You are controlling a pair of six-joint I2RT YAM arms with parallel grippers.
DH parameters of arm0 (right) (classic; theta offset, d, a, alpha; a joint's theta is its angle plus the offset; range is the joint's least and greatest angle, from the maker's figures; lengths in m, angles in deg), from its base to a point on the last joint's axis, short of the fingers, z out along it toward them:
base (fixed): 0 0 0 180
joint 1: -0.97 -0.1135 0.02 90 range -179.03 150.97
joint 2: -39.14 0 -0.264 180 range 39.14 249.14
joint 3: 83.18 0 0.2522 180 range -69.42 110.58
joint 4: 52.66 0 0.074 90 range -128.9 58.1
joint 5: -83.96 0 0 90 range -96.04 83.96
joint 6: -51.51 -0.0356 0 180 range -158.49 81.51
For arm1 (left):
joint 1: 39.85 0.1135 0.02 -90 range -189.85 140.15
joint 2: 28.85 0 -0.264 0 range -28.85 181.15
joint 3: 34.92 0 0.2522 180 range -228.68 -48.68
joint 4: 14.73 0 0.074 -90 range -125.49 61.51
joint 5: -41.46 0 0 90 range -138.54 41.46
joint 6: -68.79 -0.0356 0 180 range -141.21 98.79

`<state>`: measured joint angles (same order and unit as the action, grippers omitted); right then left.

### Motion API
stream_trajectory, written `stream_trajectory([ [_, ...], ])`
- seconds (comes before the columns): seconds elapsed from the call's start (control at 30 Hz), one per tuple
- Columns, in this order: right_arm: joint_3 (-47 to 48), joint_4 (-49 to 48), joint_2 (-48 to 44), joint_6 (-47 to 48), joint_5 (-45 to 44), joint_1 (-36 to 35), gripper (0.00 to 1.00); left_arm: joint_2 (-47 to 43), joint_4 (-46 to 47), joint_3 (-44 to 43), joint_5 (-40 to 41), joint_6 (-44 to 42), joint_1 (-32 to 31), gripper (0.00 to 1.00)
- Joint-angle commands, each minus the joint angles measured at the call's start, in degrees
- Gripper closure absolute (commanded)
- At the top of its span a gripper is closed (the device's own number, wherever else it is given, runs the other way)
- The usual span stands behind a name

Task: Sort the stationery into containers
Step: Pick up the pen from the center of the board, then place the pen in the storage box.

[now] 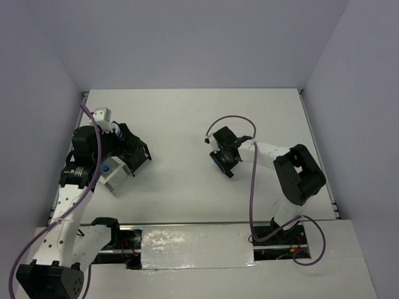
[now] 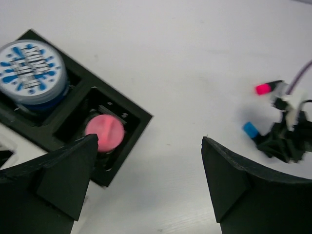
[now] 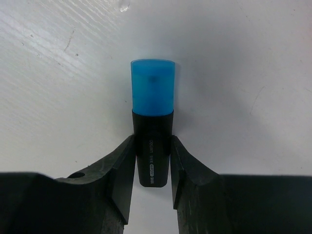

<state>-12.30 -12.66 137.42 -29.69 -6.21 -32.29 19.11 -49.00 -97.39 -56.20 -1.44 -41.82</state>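
Observation:
My right gripper (image 3: 152,146) is shut on a short black marker with a blue cap (image 3: 152,92), held low over the white table; it also shows near mid-table in the top view (image 1: 223,161). My left gripper (image 2: 151,161) is open and empty, hovering beside the black box (image 2: 131,122) of the organizer. One compartment holds a blue-white patterned roll (image 2: 31,73), the other the pink cylinder (image 2: 105,132). In the top view my left gripper (image 1: 138,152) is at the far left above the organizer, whose white-grey box (image 1: 118,182) has a blue-white roll (image 1: 106,168) by it.
A marker with a pink cap (image 2: 265,88) lies on the table just beyond my right gripper. A purple cable (image 1: 252,180) loops from the right wrist back to its base. Grey walls close the table on three sides.

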Motion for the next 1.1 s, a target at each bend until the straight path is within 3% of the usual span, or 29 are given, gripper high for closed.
stream_trajectory([
  [0.0,-2.62,1.81,0.17,-2.90,0.95,-0.49,1.00,-1.73,6.44,0.54,-10.60,4.38,-0.04,0.01],
  [0.17,-6.05,-6.80,-14.15,-10.97,4.20,-0.67,1.00,-2.26,15.57,3.35,-22.82,13.43,-0.13,0.01],
  [0.27,-6.76,-11.38,-20.57,-18.87,4.30,-3.20,1.00,-0.78,23.55,5.54,-26.08,22.39,-1.27,0.01],
  [0.4,-7.64,-18.83,-26.63,-28.20,0.25,-10.24,1.00,1.34,26.13,5.12,-18.30,30.06,-8.64,0.01],
  [0.5,-6.41,-20.69,-27.96,-35.66,-2.64,-14.45,1.00,3.01,28.76,3.45,-12.67,32.25,-18.55,0.01],
  [0.63,-5.88,-23.16,-30.86,-38.94,-4.93,-18.33,1.00,5.29,27.99,0.11,-8.87,31.91,-24.02,0.01],
  [1.07,-2.11,-21.49,-33.51,-36.23,-11.70,-26.41,1.00,10.83,26.94,0.46,-4.82,29.28,-30.54,0.07],
])
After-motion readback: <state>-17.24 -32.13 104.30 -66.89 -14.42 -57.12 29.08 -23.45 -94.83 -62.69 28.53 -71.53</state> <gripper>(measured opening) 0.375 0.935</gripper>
